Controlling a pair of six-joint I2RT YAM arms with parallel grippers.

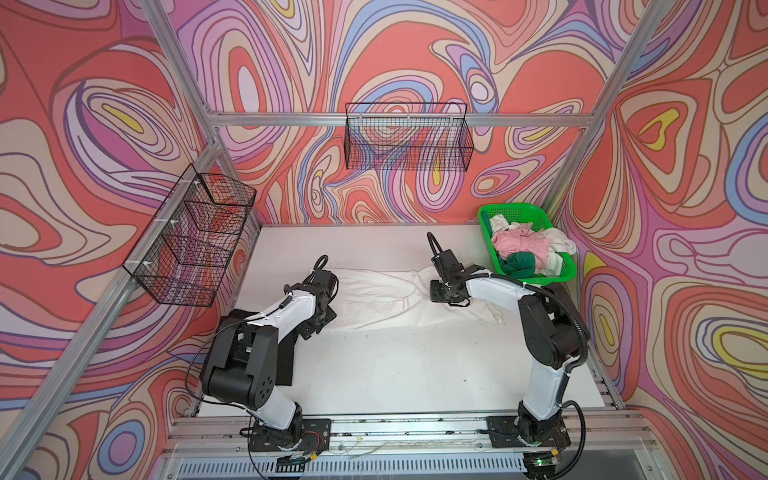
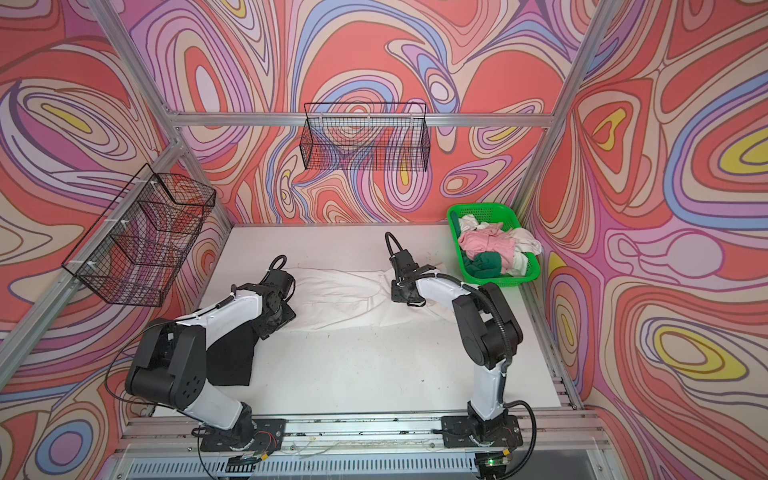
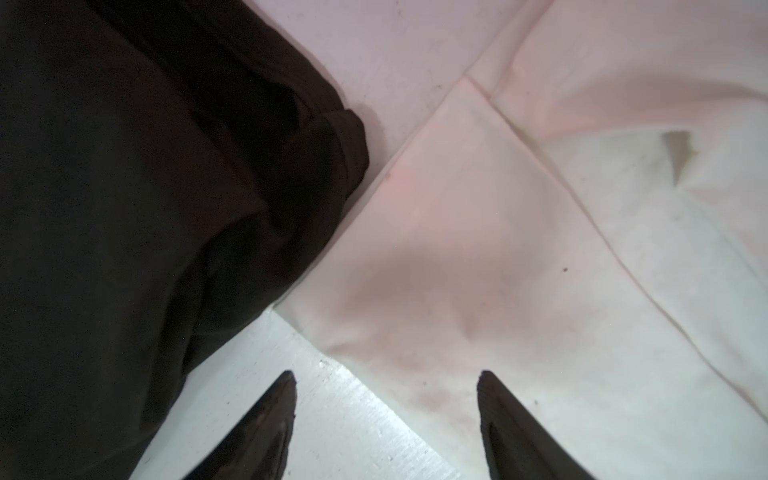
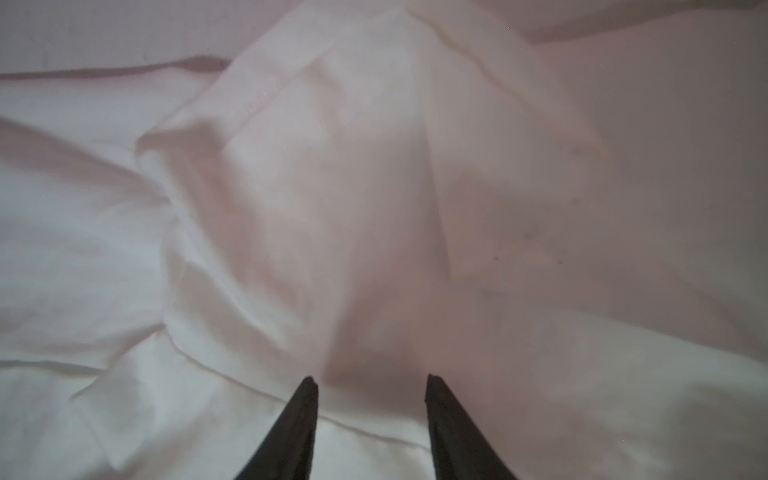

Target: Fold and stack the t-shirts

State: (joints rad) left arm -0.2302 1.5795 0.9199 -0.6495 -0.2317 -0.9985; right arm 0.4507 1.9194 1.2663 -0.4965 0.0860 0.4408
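Observation:
A large off-white t-shirt (image 1: 382,299) (image 2: 345,299) lies spread and wrinkled across the middle of the white table (image 1: 395,374). A black t-shirt (image 1: 289,361) (image 2: 230,357) lies flat at the left, partly under my left arm. My left gripper (image 3: 386,374) hangs open just over the off-white t-shirt's corner (image 3: 457,232), next to the black t-shirt (image 3: 124,208), holding nothing. My right gripper (image 4: 371,378) stands open low over the off-white t-shirt's bunched right end (image 4: 291,187), with nothing between its fingers. Pink (image 1: 515,245), white (image 1: 557,241) and dark green (image 1: 517,264) t-shirts are piled in the basket.
The bright green lattice basket (image 1: 569,270) (image 2: 530,270) stands at the table's back right corner. A black wire basket (image 1: 407,141) hangs on the back wall and another (image 1: 191,237) on the left wall. Aluminium frame rails run along the table's edges.

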